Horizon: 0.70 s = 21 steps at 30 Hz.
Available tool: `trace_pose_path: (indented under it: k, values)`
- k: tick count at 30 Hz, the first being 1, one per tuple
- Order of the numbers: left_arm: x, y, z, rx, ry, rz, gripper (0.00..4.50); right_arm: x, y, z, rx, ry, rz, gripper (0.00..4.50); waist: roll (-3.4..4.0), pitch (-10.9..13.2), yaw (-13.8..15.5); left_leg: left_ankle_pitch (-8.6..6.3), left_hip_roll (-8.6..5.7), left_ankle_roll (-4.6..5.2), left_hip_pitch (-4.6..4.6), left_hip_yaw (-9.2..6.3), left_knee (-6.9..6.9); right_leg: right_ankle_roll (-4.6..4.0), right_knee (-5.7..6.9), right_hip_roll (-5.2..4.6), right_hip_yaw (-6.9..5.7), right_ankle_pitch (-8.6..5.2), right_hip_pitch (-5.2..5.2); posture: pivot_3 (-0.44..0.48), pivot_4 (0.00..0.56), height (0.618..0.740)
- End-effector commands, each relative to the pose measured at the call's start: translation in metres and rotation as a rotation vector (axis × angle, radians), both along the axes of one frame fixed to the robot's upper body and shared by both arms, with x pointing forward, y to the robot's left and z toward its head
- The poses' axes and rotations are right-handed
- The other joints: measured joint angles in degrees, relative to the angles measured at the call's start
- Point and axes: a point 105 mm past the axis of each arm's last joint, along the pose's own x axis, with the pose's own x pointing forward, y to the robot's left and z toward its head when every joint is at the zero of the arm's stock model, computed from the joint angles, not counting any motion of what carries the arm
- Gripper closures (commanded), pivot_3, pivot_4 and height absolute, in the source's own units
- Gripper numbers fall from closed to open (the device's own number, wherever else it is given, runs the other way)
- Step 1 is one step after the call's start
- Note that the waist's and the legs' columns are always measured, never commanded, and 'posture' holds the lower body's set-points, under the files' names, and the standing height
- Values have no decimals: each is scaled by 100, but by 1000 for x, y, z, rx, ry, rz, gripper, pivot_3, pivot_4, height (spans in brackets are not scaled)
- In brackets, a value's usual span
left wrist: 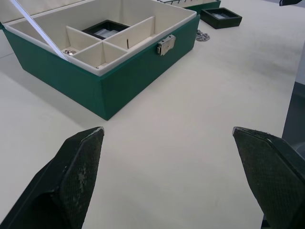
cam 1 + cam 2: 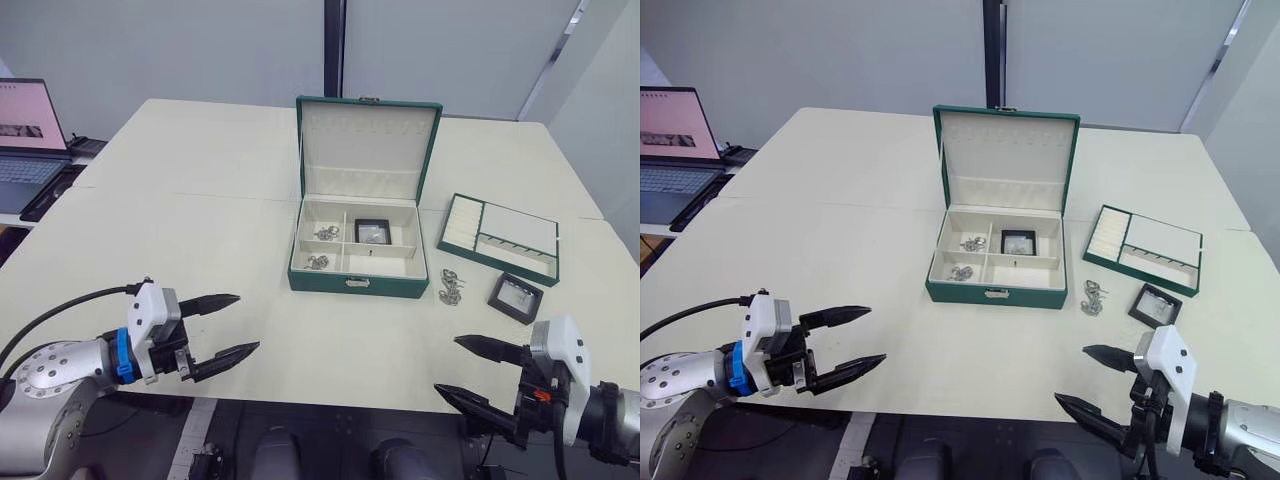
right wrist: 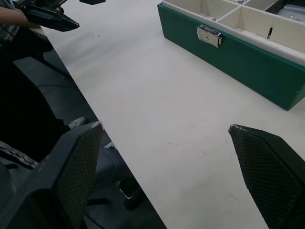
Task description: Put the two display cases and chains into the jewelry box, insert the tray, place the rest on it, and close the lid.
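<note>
The box is dark green with cream lining, a small metal clasp on its front wall, and dividers making four compartments. Its lid stands upright at the back, cream inside, with a row of small hooks near the top. Inside the box, one black-framed case lies in the back right compartment, and two chains occupy the left side, one in the back left compartment and one in the front left.

Right of the box on the table lies the tray, shallow, green-sided, with ribbed rolls at its left end. Just off the box's front right corner lies a loose chain, and right of that, in front of the tray, a second case.

The left claw hovers well in front of the box and to its left, fingers spread wide, holding nothing. The right claw hovers in front of the box and to its right, near the second case, likewise wide open and empty.
</note>
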Motion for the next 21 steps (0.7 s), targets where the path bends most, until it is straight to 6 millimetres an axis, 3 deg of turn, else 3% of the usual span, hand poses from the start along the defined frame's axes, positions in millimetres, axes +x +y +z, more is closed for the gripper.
trace_pose_path:
  k: [1, 5, 10, 21]
  values:
    - [-2, -5, 14, -1, -40, -55, 10, 3, -1, 5, -2, -25, 8, 0, 0, 0, -11, 0, 0, 0, 0, 0, 0, 0, 0, 0, 0, 0, 0, 0, 150, 740]
    - [6, -34, 43, -85, -86, -145, 10, 7, -13, 5, -22, -29, -35, 0, -4, 1, 29, 0, -2, 0, -4, -2, 1, 0, 0, -2, -4, 0, 1, 0, 150, 740]
    - [2, -73, 61, -112, -132, -266, 10, 2, -24, 6, -34, -27, -86, 0, 1, -2, 35, 0, -4, 0, -4, -1, 1, 0, -3, 0, 0, 0, 5, 0, 150, 740]
    - [8, -81, 67, -66, -124, -287, 10, -1, -31, 9, -44, -47, -136, 0, 9, -6, -34, 0, -1, 0, 2, -3, 3, 0, 5, 5, 2, 0, 6, 0, 150, 740]
